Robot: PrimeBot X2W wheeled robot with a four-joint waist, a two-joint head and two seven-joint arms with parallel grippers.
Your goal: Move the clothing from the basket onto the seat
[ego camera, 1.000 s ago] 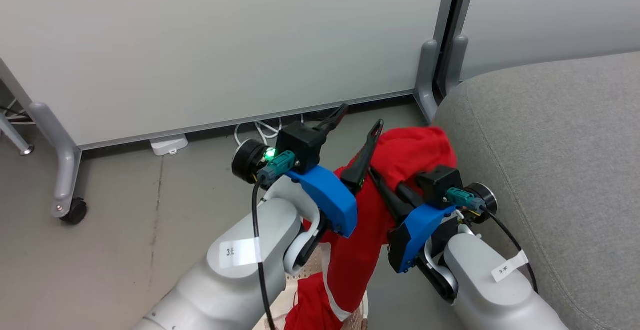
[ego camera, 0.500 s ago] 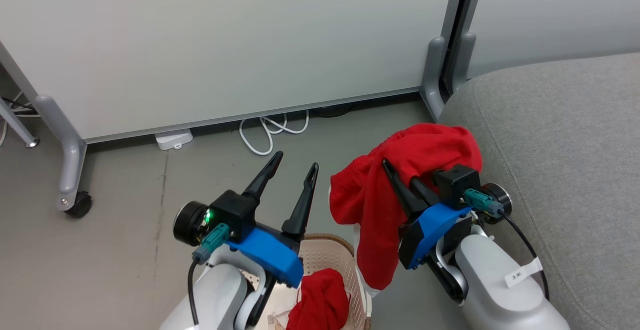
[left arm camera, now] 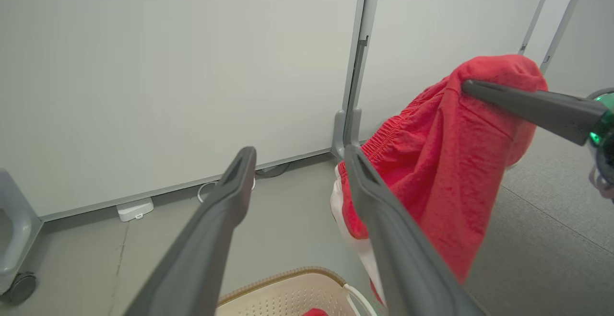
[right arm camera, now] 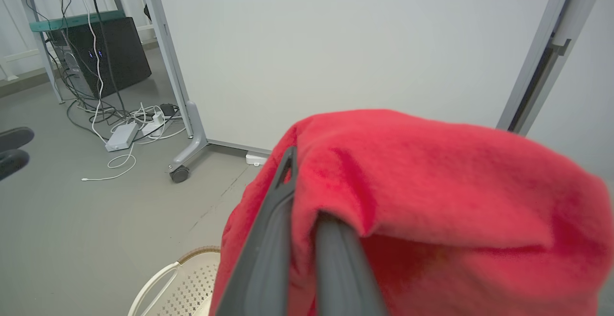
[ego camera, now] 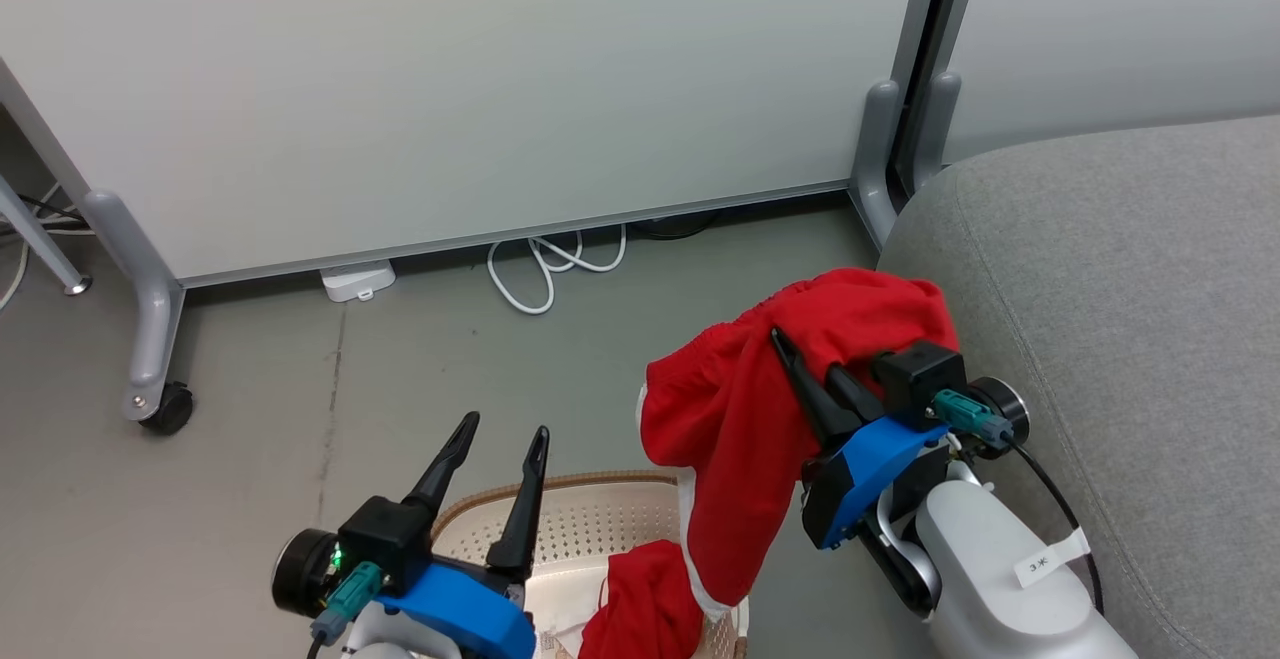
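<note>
the left gripper [ego camera: 506, 426] has dropped away from the lifted garment [ego camera: 735, 419], jaws spread, over the basket [ego camera: 590, 524]. the right gripper [ego camera: 782, 341] pinches it beside the seat [ego camera: 1120, 289], at its left edge; the other garment [ego camera: 645, 604] lies in the basket. likely soft, light, floppy: best gripped at a bunched fold.

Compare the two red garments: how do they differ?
The bright red fabric garment with white trim hangs from the right gripper, jaws shut on it; the other red garment lies in the cream perforated plastic basket. The held one spreads long; the other is bunched. Both are red.
</note>
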